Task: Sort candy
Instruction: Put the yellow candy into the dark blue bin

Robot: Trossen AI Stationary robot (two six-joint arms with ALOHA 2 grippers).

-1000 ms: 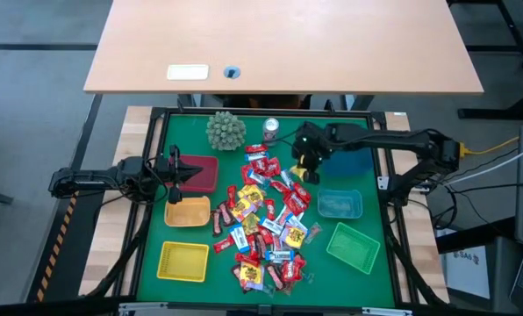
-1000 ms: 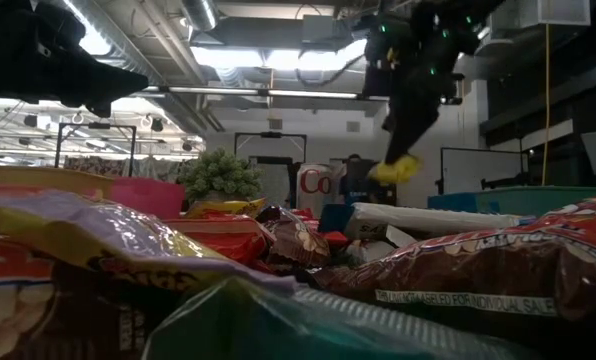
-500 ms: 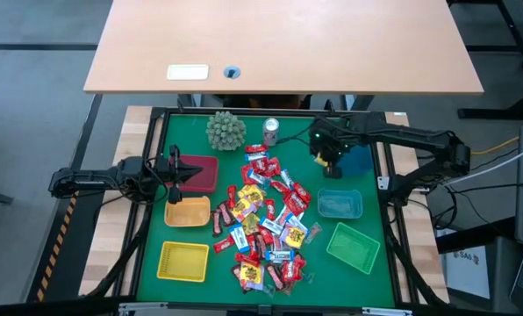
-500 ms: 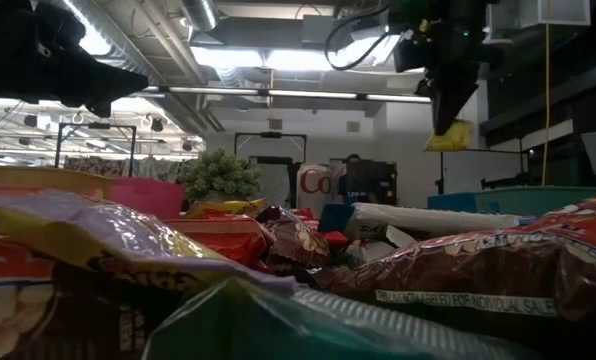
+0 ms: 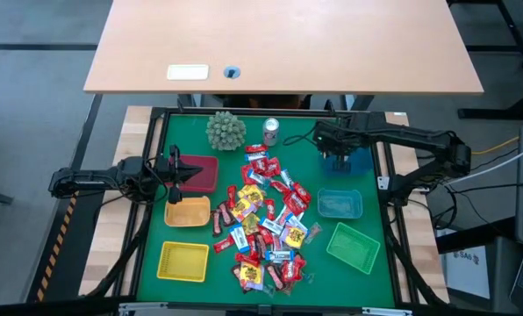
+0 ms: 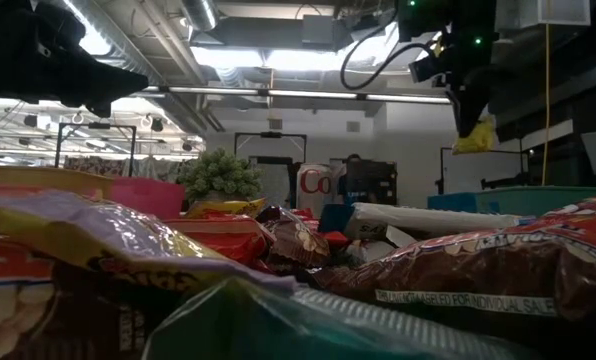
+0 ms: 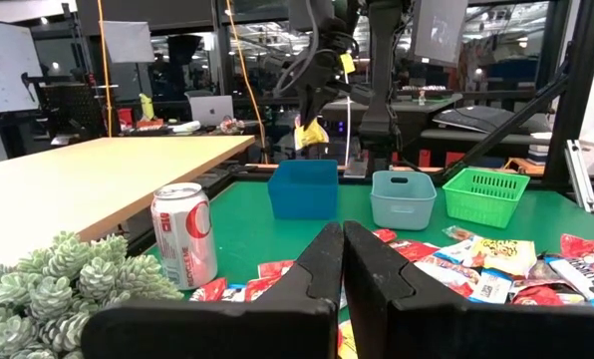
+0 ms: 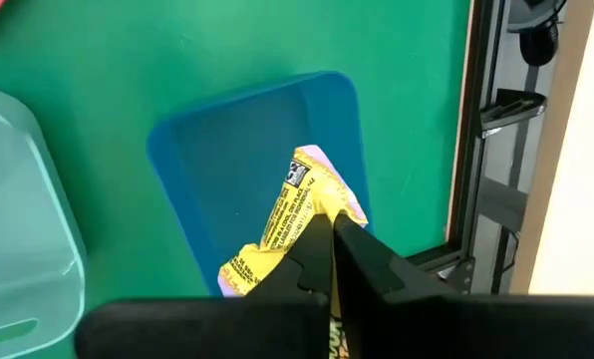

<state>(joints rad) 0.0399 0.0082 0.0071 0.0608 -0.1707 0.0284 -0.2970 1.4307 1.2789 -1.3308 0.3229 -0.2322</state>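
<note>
While parked well above the table beside the red basket [image 5: 200,172], left end effector [image 5: 175,171] closed, empty. Right end effector [image 5: 339,156], moved rightward since earlier, now above blue basket [image 8: 239,160], clamped on yellow candy [image 8: 295,214].

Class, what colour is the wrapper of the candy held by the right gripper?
Yellow candy; right wrist view shows it best.
</note>
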